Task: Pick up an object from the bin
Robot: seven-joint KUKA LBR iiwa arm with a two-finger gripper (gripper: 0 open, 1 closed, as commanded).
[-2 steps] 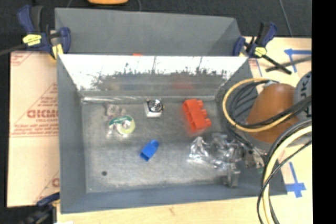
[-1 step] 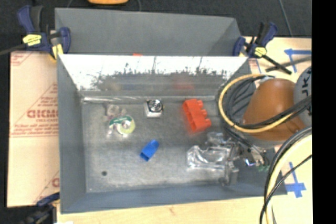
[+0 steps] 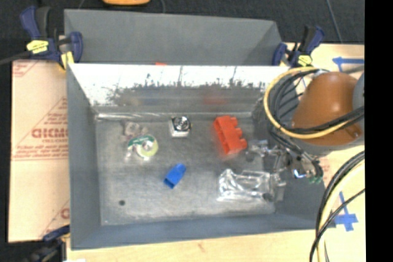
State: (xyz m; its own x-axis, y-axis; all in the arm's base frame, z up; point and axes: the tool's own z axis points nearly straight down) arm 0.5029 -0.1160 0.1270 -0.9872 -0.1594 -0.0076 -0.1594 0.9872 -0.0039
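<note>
The hand [image 3: 273, 176] hangs low in the bin [image 3: 141, 205], below and to the right of the red block [image 3: 229, 135], close to the bin's right wall; whether it is apart or together cannot be told, and nothing can be seen clamped in it. It is over the right end of a crumpled clear wrapper [image 3: 242, 186], which lies just below the red block and near the front edge of the floor; touching or just above, I cannot tell. The arm's orange cover [image 3: 325, 106] and its looped cables [image 3: 277, 108] crowd the corner to the right of the red block, so room is tight there.

To the left of the red block, near the back edge of the floor, sits a small round metal piece [image 3: 180, 126]; further left of the block lies a clear bag [image 3: 141, 147] with something green and white inside. Below and left of the red block lies a small blue piece [image 3: 174, 175], apart from everything else. Bare floor stretches left of the blue piece and along the front edge out to the left wall; open space also lies between the red block and the blue piece.
</note>
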